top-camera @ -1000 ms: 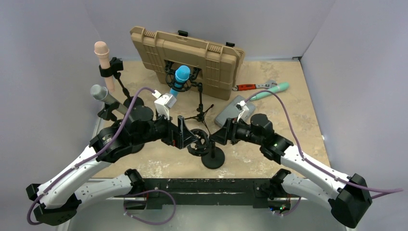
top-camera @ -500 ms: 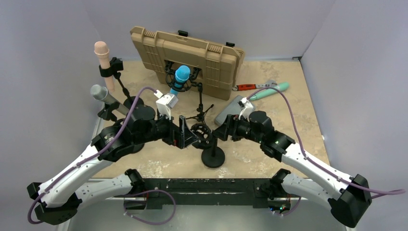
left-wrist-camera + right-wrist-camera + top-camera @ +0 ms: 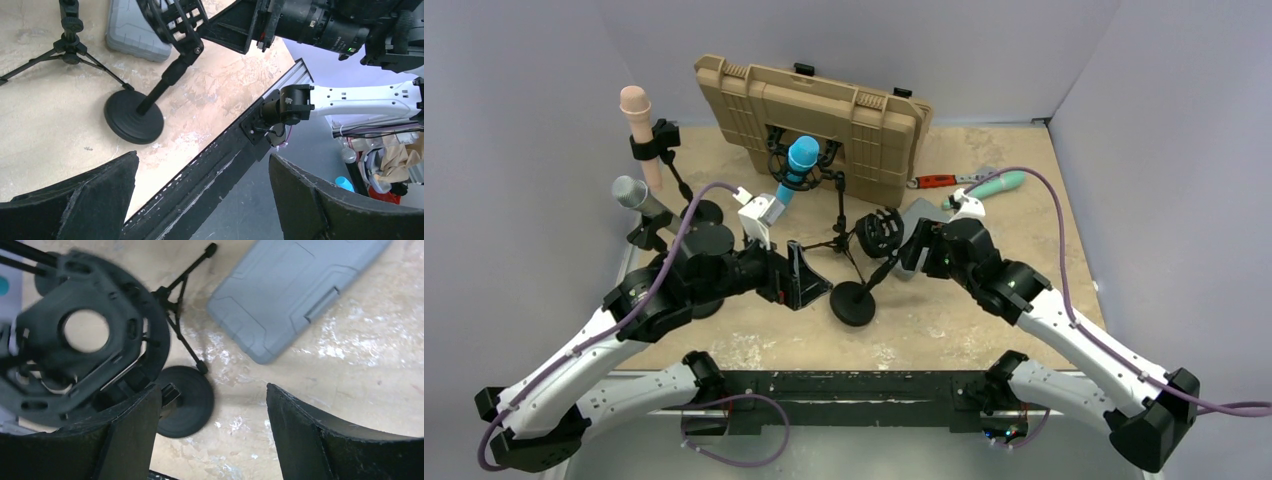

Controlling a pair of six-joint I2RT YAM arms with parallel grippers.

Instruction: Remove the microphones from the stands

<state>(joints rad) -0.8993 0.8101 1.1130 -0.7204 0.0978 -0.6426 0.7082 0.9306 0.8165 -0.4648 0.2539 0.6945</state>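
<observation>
A blue microphone (image 3: 801,160) sits in a black shock mount on a small tripod (image 3: 842,240) in front of the tan case. A pink microphone (image 3: 636,113) and a silver-headed one (image 3: 629,191) stand clipped in stands at the left. A black round-base stand (image 3: 852,303) (image 3: 134,119) (image 3: 186,401) leans, and its ring mount (image 3: 879,232) (image 3: 85,340) holds nothing. My right gripper (image 3: 896,258) (image 3: 214,388) is open, with the ring mount just outside its left finger. My left gripper (image 3: 802,282) (image 3: 202,157) is wide open left of the stand's base, holding nothing.
A tan hard case (image 3: 824,115) leans at the back. A grey case (image 3: 921,213) (image 3: 295,290) lies under my right wrist. A teal microphone (image 3: 996,184) and a red-handled wrench (image 3: 944,181) lie at the back right. The table's black front rail (image 3: 210,170) is near.
My right gripper has moved back and to the right and opened wider. The stand's ring mount swung up and back with it, and the base slid a little left.
</observation>
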